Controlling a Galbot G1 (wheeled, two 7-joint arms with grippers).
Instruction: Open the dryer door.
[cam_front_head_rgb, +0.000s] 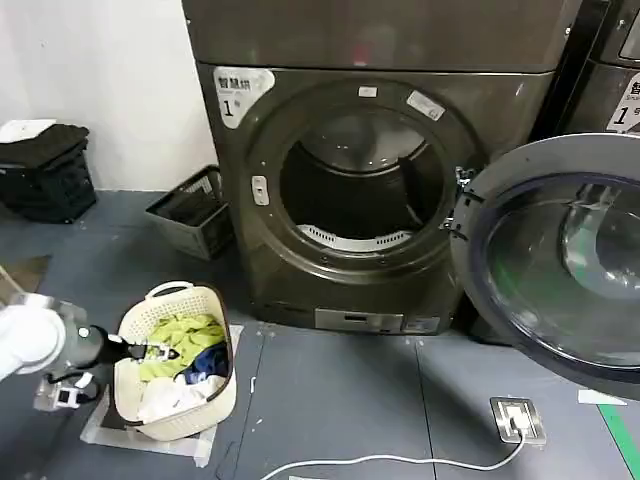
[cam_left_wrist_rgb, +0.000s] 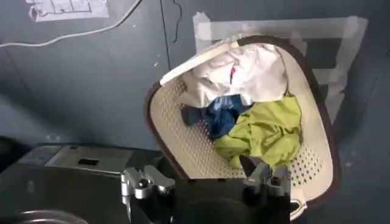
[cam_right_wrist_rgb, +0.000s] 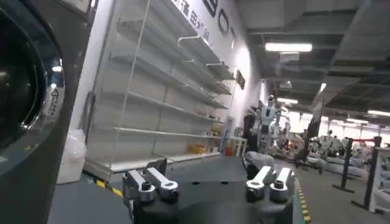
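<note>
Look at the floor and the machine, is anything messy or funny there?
Nothing looks broken or spilled. The dryer door already hangs wide open to the right of the empty drum. The laundry basket sits upright, clothes inside. A white cable snakes loose across the floor, the only untidy thing. The left gripper is by the basket.

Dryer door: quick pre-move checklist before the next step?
1. Dryer door swung open, hanging off its hinge at the drum's right: ok.
2. Drum opening unblocked, nothing lying in it: ok.
3. Left claw open, over the laundry basket, holding nothing: ok.
4. Basket loaded with clothes, upright on the floor left of the dryer: ok.
5. Right claw open and empty, pointing past the machine's side toward the shelves: ok.
6. White cable on the floor in front of the dryer, possible snag: not ok.
</note>
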